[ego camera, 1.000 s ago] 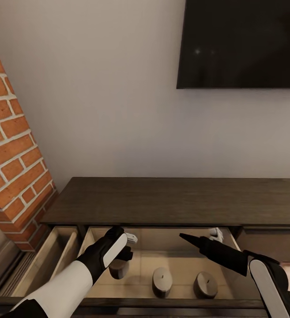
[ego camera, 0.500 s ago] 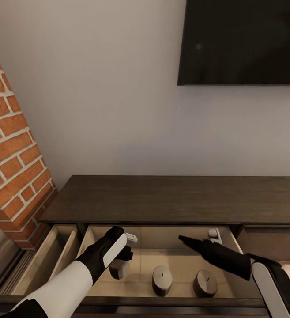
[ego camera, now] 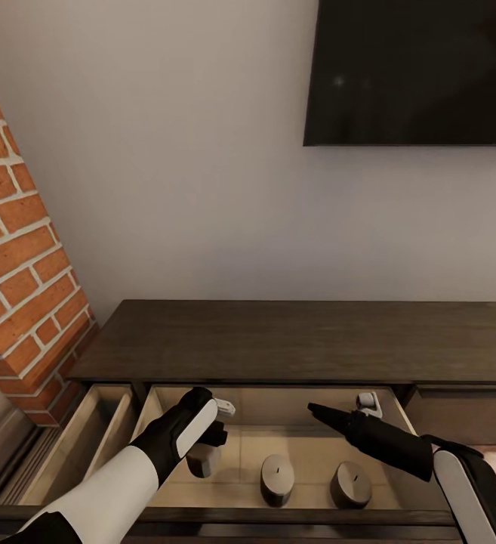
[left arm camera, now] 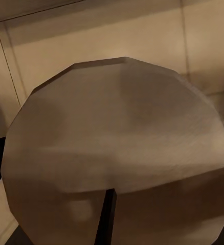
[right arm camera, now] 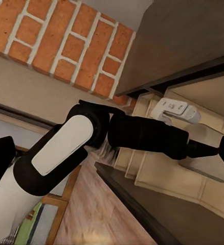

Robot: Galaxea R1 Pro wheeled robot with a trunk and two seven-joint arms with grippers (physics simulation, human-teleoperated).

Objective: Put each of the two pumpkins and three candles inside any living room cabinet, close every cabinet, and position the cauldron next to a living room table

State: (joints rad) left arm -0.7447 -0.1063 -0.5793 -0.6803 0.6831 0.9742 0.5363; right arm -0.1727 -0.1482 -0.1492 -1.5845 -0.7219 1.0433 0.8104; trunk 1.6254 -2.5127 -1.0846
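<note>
The long low dark-brown wooden cabinet (ego camera: 293, 340), matte and faintly grained, stood against the pale wall with its pale-lined drawer (ego camera: 308, 408) pulled open. Inside stood three stubby grey-beige faceted candles: one (ego camera: 202, 459) under the left gripper (ego camera: 219, 423), one in the middle (ego camera: 277, 480), one to the right (ego camera: 351, 484). I cannot tell whether the left gripper was clamped on its candle. The right gripper (ego camera: 325, 412) hovered above the drawer, fingers spread wide open, shifted slightly rightward and lower than before.
</note>
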